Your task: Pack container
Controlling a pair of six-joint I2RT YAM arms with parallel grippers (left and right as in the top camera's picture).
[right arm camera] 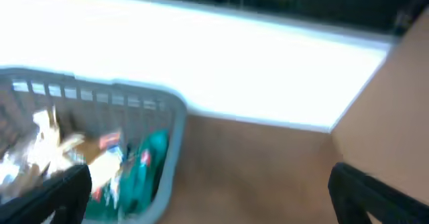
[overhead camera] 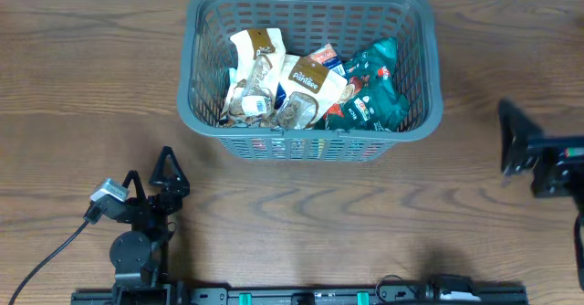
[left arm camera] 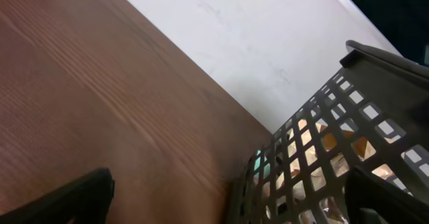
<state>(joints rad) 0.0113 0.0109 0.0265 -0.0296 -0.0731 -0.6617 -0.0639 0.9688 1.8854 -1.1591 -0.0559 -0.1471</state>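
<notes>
The container (overhead camera: 310, 145) at 12 o'clock holds several snack packets (overhead camera: 306, 86), and none shows outside it. The left hand (overhead camera: 151, 170) and right hand (overhead camera: 516, 150) are spread wide and empty, so packing looks finished.

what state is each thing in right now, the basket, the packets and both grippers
basket: upright, open-topped, partly filled
white packets: lying piled inside the basket
green packet: lying inside, at the basket's right end
left gripper: open, empty
right gripper: open, empty
</notes>
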